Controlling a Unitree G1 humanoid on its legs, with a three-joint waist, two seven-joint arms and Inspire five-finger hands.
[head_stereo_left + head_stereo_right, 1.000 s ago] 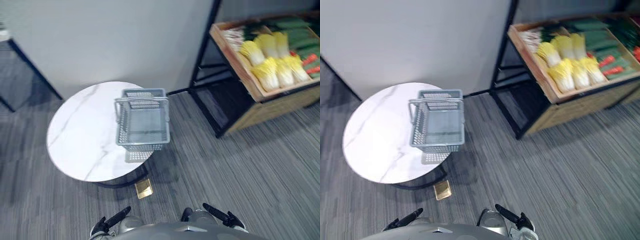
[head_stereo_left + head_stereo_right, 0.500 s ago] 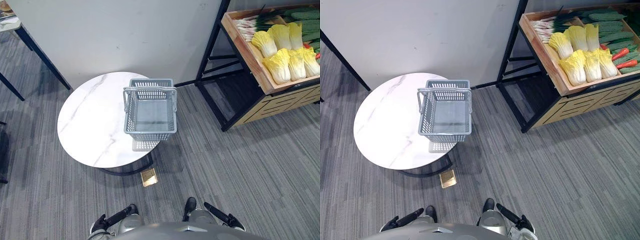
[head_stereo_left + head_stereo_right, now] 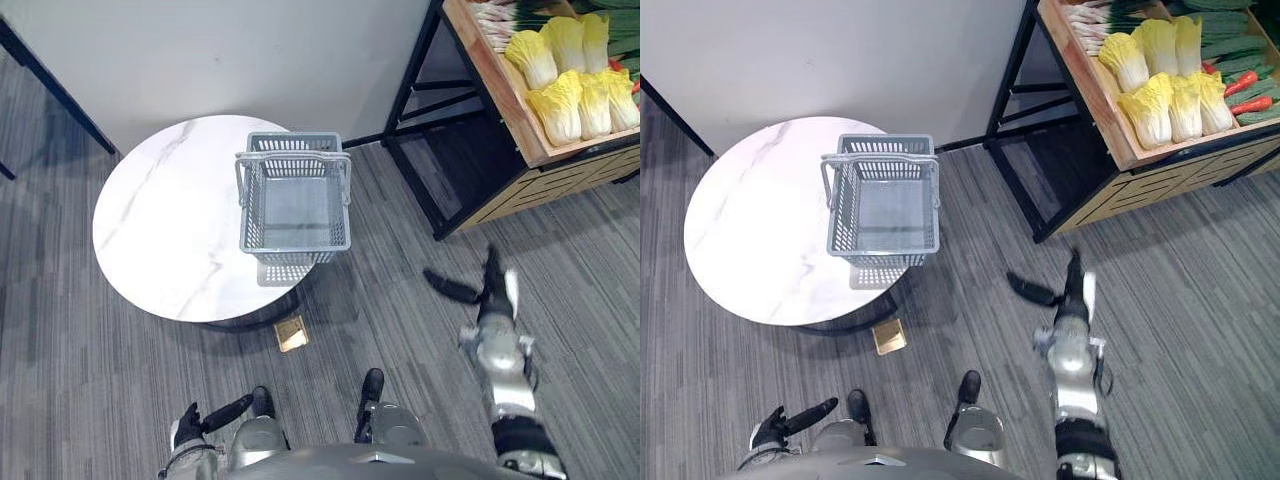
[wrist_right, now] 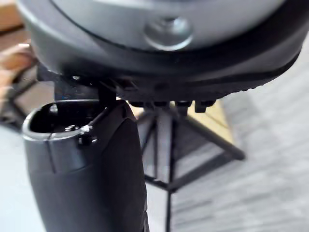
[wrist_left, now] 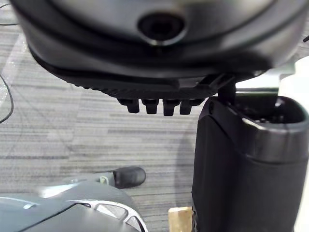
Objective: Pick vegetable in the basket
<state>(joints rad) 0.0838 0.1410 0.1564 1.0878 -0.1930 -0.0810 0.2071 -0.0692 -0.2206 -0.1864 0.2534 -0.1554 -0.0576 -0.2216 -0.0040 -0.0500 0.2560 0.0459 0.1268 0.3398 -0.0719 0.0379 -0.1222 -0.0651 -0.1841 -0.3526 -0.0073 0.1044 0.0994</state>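
Grey striped carpet [image 3: 90, 370] covers most of the frame, with a white wall [image 3: 250, 60] across the top. A round white marble bench [image 3: 160, 230] sits left of centre. Upper right, a wooden produce crate [image 3: 1170, 180] rests on a black rack.

A grey plastic basket [image 3: 295, 243] stands upright on the bench's right edge, with its handles raised above the rim.

The vegetables are all in the crate, well apart from the basket. There are napa cabbages [image 3: 1150, 110] at the front, dark green cucumbers [image 3: 1240, 45] behind them, scallions [image 3: 1090, 18] at the top-left corner and carrots [image 3: 1250, 103] at the far right.

My right hand [image 3: 1072, 305] is at lower right, over the carpet between the bench and the rack. Its fingers [image 3: 1073, 275] are straight and together, and its thumb [image 3: 1032, 290] is spread wide toward the bench. It touches nothing.

My left hand [image 3: 188, 428] is low at the bottom-left edge. Its fingers [image 5: 159, 106] are relaxed and roughly straight in a row, with the thumb [image 5: 246, 159] apart from them.

A small brass-coloured plate is set in the floor just below the bench's near edge.
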